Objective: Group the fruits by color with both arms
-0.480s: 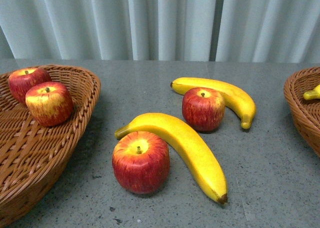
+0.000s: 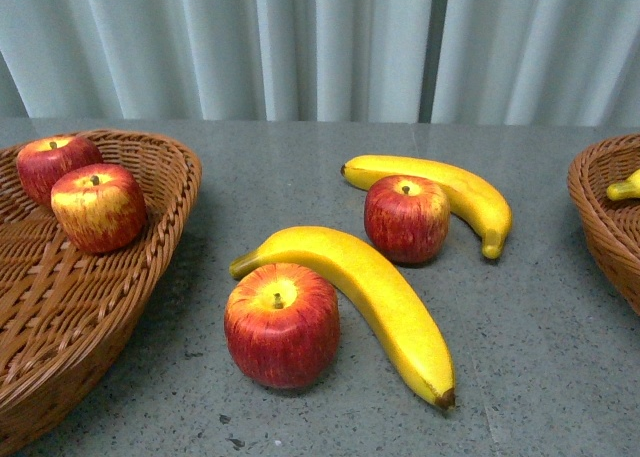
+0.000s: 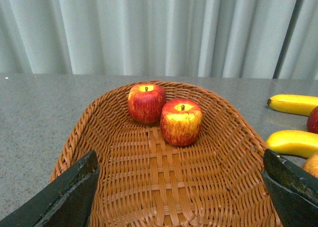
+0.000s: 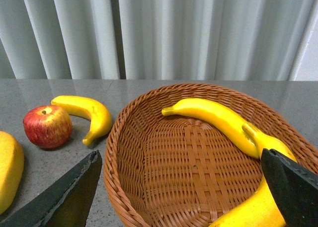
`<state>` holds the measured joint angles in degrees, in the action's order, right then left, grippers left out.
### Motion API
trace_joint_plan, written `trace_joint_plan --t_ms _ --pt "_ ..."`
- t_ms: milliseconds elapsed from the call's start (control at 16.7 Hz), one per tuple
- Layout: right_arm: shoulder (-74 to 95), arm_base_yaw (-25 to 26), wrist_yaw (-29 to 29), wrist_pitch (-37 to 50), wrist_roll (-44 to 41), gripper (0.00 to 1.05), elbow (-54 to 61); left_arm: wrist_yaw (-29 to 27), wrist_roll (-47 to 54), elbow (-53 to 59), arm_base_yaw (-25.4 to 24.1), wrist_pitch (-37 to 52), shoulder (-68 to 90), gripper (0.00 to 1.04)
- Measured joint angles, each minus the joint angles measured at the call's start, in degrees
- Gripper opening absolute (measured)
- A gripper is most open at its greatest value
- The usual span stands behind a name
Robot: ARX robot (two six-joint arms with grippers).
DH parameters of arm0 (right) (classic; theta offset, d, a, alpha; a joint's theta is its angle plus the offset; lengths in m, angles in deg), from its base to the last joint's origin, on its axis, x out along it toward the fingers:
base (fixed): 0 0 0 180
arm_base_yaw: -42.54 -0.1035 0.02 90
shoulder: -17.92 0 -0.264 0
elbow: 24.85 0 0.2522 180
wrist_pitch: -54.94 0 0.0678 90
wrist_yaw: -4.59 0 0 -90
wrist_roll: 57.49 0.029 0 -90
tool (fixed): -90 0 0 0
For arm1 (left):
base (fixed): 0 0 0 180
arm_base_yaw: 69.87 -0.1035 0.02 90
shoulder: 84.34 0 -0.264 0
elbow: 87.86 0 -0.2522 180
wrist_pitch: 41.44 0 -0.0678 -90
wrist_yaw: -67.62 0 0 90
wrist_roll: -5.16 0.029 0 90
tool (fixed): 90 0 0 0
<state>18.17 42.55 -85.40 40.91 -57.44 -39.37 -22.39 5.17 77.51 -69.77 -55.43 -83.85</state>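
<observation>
Left fingers (image 3: 64,197) gape empty over the apple basket (image 3: 149,187), right fingers (image 4: 293,187) over the banana basket (image 4: 169,182), keeping colours apart.

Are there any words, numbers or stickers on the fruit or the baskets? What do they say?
None: no word, label, brand, number or sign shows in any view.
The glossy red apples, curved yellow bananas, brown woven wicker baskets, grey speckled table and pale pleated curtain are all plain.
</observation>
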Motion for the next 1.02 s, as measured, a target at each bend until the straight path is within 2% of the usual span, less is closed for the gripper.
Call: trace_joint_plan --t_ms 540,601,661,781,901,1021 --pt "0.0 0.0 0.0 0.0 0.0 0.98 0.0 0.0 0.0 0.0 0.0 0.0 0.0 0.98" --pt "0.0 0.0 0.0 0.0 0.0 0.98 0.0 -1.29 -0.22 -0.33 0.44 -1.79 0.44 0.98" --pt "0.0 0.0 0.02 0.0 -0.02 0.98 0.0 -10.97 -1.2 -4.04 4.63 -9.22 6.93 0.98" --pt "0.0 0.0 0.0 0.0 0.04 0.98 0.0 -17.7 -1.03 -8.92 7.28 -0.2 20.59 0.98" --pt "0.0 0.0 -0.02 0.02 0.07 0.98 0.0 -15.96 1.62 -15.19 9.73 11.72 32.94 0.98" --pt "0.0 0.0 -0.02 0.0 0.04 0.98 0.0 -10.34 3.45 -24.81 14.97 16.9 47.91 0.98"
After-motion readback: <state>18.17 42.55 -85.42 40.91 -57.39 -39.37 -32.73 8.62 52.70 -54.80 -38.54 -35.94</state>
